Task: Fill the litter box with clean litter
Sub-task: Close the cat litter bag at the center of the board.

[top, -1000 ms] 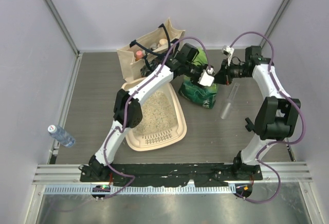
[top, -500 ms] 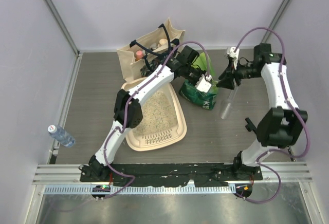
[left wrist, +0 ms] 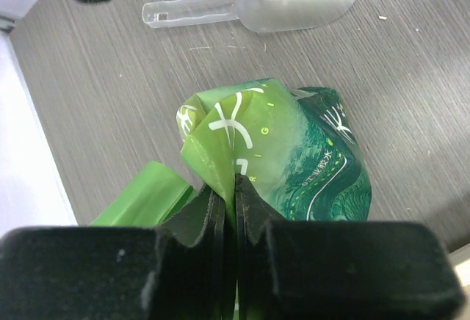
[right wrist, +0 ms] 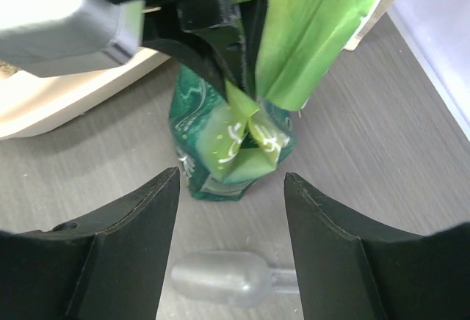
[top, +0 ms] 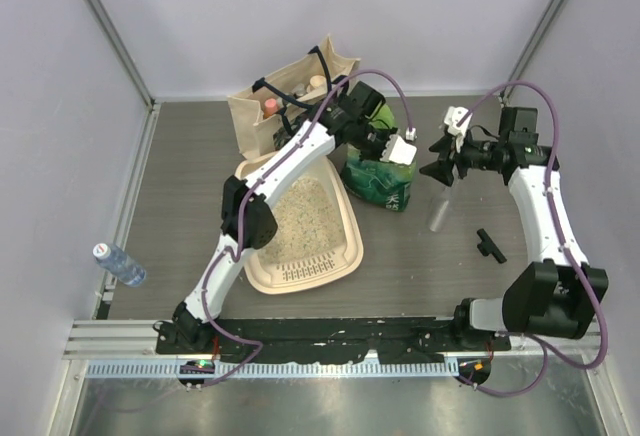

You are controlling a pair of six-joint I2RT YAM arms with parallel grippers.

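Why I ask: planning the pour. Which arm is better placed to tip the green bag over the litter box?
Probably left: the left pincer is shut on the green bag at its top, beside the litter box; the right pincer is open and holds nothing.

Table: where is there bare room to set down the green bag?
Free: the strip between the bottle and the litter box, and the near patch between the litter box and the small black part. Crowded: the middle back, where the green bag, scoop and tote stand close together.
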